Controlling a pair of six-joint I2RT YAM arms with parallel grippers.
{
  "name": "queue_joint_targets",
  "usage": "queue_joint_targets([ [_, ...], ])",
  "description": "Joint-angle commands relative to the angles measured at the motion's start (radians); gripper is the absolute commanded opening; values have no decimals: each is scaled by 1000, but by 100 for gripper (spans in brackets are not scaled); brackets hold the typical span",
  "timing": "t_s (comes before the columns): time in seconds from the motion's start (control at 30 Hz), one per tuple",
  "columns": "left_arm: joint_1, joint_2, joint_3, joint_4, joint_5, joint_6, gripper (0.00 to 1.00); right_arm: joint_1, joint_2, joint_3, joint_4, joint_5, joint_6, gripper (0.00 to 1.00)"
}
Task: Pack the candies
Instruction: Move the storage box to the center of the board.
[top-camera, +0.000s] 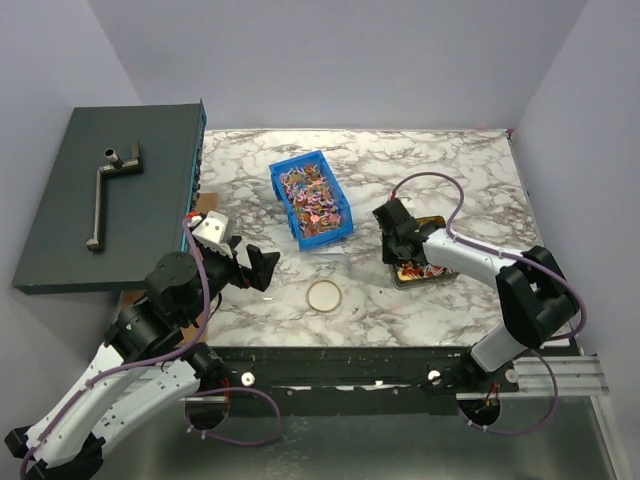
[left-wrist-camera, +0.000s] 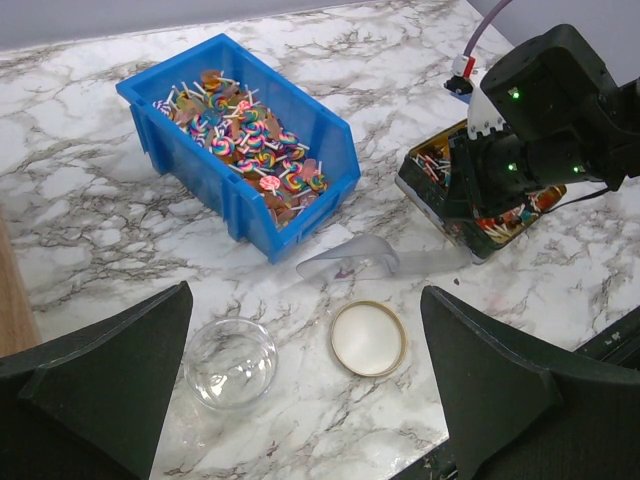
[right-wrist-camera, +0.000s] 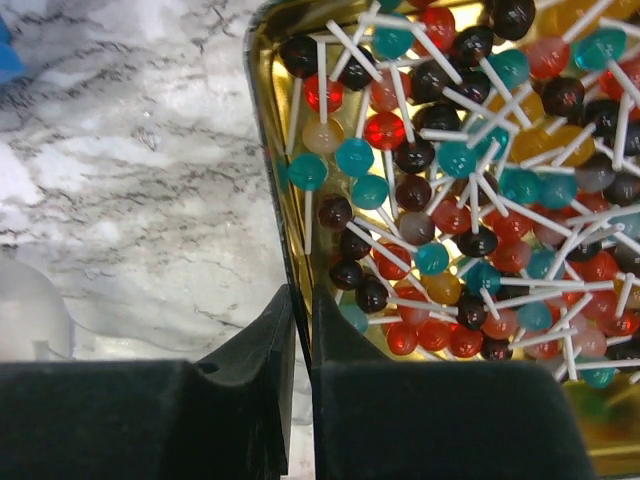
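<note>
Matte black fingers (right-wrist-camera: 450, 420) of the right gripper (right-wrist-camera: 302, 295) stand almost closed astride the thin wall of the shiny gold tin (right-wrist-camera: 258, 100); a real grip I cannot tell. Glossy round candies (right-wrist-camera: 440, 200) on sticks fill it. Wide open and empty is the left gripper (left-wrist-camera: 305, 292).

Table (top-camera: 450, 170): glossy marble-pattern surface. Bin (left-wrist-camera: 250, 215): smooth blue plastic. Tin (right-wrist-camera: 272, 110): shiny gold metal. Candies (right-wrist-camera: 383, 130): glossy.

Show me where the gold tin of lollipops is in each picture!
Top external: gold tin right of centre, right of the blue bin.
Left wrist: tin on the right side, upper half.
Right wrist: tin fills the right side, close up.
Shared landmark: the marble table under it.
</note>
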Motion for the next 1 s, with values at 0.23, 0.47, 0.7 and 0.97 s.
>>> queue_joint_targets([
  [0.23, 6, -1, -5, -11, 1, 4, 99, -22, 115, 124, 53, 7, -31, 1],
  [0.47, 6, 5, -7, -11, -3, 6, 99, -60, 179, 221, 75, 10, -55, 1],
  [0.7, 6, 17, -7, -13, -4, 6, 99, -86, 263, 321, 90, -5, -36, 1],
  [0.97, 6, 34, -4, -15, -1, 4, 99, -94, 355, 424, 79, -13, -11, 1],
])
